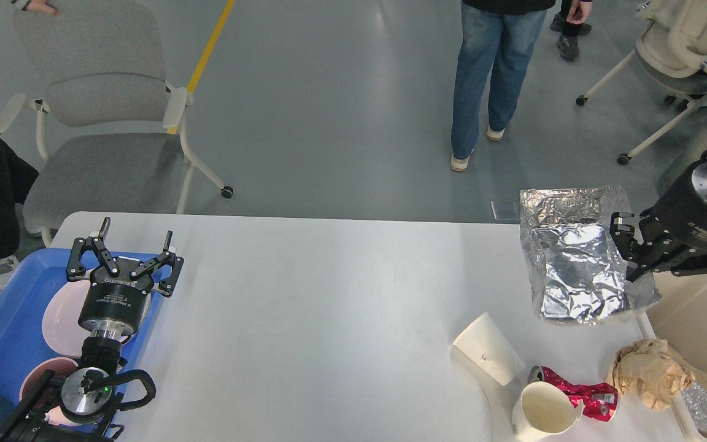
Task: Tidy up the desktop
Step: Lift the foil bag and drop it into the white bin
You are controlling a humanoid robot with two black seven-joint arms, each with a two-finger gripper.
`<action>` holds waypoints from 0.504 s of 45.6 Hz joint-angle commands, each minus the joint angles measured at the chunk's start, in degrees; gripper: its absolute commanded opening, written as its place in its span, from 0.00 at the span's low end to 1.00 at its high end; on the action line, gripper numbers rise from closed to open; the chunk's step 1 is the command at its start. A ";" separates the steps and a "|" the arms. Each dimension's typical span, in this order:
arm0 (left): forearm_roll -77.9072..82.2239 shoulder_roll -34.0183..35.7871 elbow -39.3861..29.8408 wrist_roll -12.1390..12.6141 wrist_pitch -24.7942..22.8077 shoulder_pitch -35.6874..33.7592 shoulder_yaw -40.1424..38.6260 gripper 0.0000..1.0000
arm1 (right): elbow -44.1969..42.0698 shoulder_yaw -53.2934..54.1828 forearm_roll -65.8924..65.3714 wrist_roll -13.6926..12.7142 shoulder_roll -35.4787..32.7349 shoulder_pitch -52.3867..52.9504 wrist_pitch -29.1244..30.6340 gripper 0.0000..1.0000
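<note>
Lab or office floor, grey polished flooring with yellow line (209, 52), wheeled chairs (105, 116), standing people (488, 73).

The table (329, 319) is a large white rectangular top, smooth and matte, with rounded far corners. It lies flat, filling the lower half of the frame from the lower left almost to the right edge, its middle bare.
</note>
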 commanded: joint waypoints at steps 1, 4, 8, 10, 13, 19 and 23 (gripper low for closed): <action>0.00 0.00 0.00 0.00 0.05 0.00 0.00 0.96 | 8.64 -1.45 -0.59 -0.01 -0.31 8.75 0.39 0.00; 0.00 0.00 0.00 0.00 0.05 0.00 0.00 0.96 | 9.44 -2.07 -0.51 -0.01 -0.84 10.69 0.21 0.00; 0.00 0.00 0.00 0.00 0.05 0.00 0.00 0.96 | 8.74 -3.91 -0.24 -0.01 -2.07 10.70 -1.98 0.00; 0.00 0.00 0.00 0.00 -0.04 0.00 0.00 0.96 | 7.69 -5.58 -0.07 -0.01 -2.86 10.52 -4.26 0.00; -0.09 0.00 0.00 0.00 0.05 0.00 0.00 0.96 | 5.41 -7.69 0.02 0.08 -6.27 9.21 -7.16 0.00; -0.09 0.00 0.00 0.00 0.05 0.00 0.00 0.96 | -4.86 -8.66 -0.50 -0.36 -16.38 2.27 -9.28 0.00; -0.09 0.00 0.00 0.00 0.05 0.00 0.00 0.96 | -14.97 -7.79 -0.51 -0.36 -20.70 -5.81 -9.37 0.00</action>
